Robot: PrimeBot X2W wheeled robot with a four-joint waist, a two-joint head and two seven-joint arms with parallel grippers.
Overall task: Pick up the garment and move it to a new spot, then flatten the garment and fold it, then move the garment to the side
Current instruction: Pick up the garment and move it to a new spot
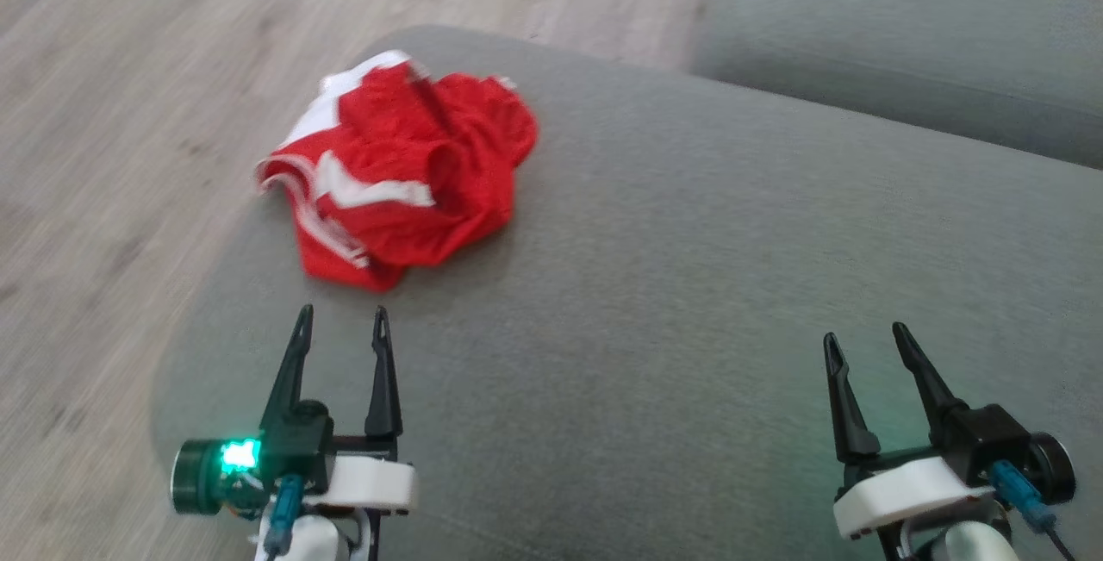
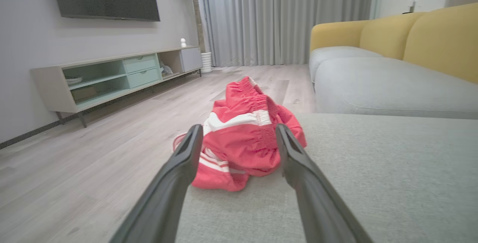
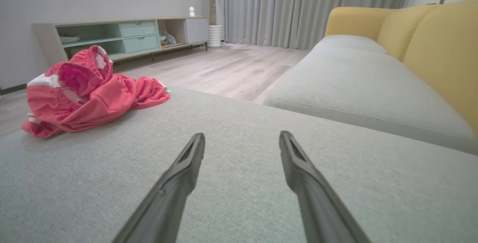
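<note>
The garment [image 1: 401,169] is a crumpled red piece with white stripes, lying in a heap near the far left edge of a grey sofa cushion [image 1: 689,285]. My left gripper [image 1: 341,316] is open just short of its near edge, fingers pointing at it, nothing between them. In the left wrist view the garment [image 2: 242,138] sits right ahead of the left gripper [image 2: 239,133]. Far to the right, my right gripper [image 1: 864,335] is open and empty above bare cushion. From the right wrist view, the garment [image 3: 86,93] lies far left of the right gripper [image 3: 242,139].
Wooden floor [image 1: 129,113] runs along the cushion's left edge and beyond it. Another grey seat cushion [image 1: 905,44] lies at the back right, with yellow backrests [image 3: 440,45]. A low TV cabinet [image 2: 112,75] stands against the wall across the room.
</note>
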